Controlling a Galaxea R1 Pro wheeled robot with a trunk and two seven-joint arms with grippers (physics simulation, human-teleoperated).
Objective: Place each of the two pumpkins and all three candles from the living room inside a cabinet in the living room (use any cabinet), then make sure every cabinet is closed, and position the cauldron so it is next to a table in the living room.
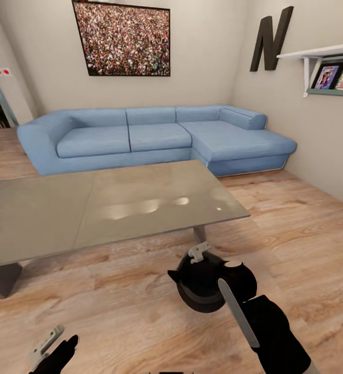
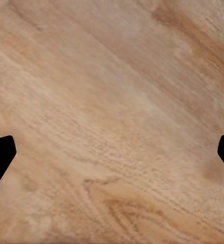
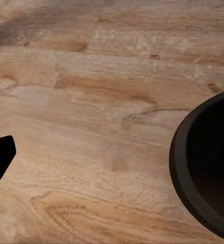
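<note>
The black cauldron (image 1: pixel 208 283) is gripped at its rim by the right claw (image 1: pixel 213 262) just above the wooden floor (image 1: pixel 306 234), close beside the grey coffee table (image 1: pixel 104 208), while the left claw (image 1: pixel 49 348) hangs released.

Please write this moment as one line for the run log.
scene: living room | cauldron: at right gripper, over floor beside table | left gripper: open, empty | cabinet check: pending

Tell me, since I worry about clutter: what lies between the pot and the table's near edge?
Just bare wood floor between the pot and the table, per the head view.
</note>
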